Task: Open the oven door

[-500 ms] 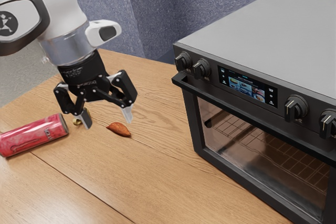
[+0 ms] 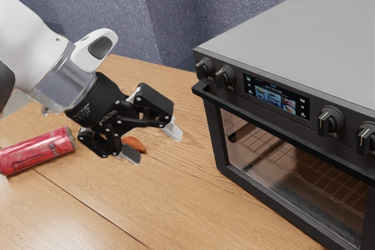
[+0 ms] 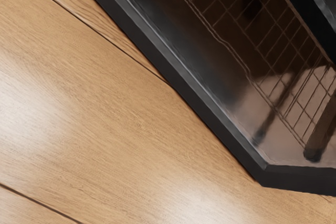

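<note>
Oven door (image 2: 293,162), shut on the front of the toaster oven (image 2: 304,33), the jaws apart.
It is dark-framed, with brownish, reflective glass that shows a wire rack (image 2: 293,159) inside, and a black bar handle (image 2: 281,129) along its top, below the oven's display (image 2: 275,96). The pane stands upright and faces outward from the oven over the wooden tabletop (image 2: 193,203); its long axis runs level along the oven's front, parallel to the handle. The gripper (image 2: 153,144) is tilted above the tabletop, to the exterior view's left of the oven.
</note>
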Controlling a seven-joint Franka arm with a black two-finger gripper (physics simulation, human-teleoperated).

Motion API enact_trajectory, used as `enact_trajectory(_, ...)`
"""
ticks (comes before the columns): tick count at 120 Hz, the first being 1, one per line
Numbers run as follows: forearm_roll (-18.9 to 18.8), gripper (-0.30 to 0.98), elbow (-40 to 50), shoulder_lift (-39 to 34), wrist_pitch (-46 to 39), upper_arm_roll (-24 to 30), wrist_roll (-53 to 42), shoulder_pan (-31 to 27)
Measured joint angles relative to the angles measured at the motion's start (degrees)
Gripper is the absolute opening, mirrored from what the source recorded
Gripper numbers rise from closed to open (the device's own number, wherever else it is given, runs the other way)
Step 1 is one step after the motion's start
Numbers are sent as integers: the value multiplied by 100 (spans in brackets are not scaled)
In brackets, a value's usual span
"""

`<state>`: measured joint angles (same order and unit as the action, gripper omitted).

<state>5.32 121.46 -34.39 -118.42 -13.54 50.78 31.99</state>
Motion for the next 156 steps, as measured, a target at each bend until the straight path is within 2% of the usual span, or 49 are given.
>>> enact_trajectory(13, 48, 69, 32, 149, -619, 0, 461, 133)
enact_trajectory(23, 66, 68, 558, -177, -1073, 6, 763, 174)
enact_trajectory(38, 50, 68, 692, -246, -1566, 63, 1180, 358)
enact_trajectory(62, 46, 68, 640, 135, -2047, 102, 1705, 400)
enact_trajectory(156, 70, 68, -52, 1384, -2562, 184, 2626, 411)
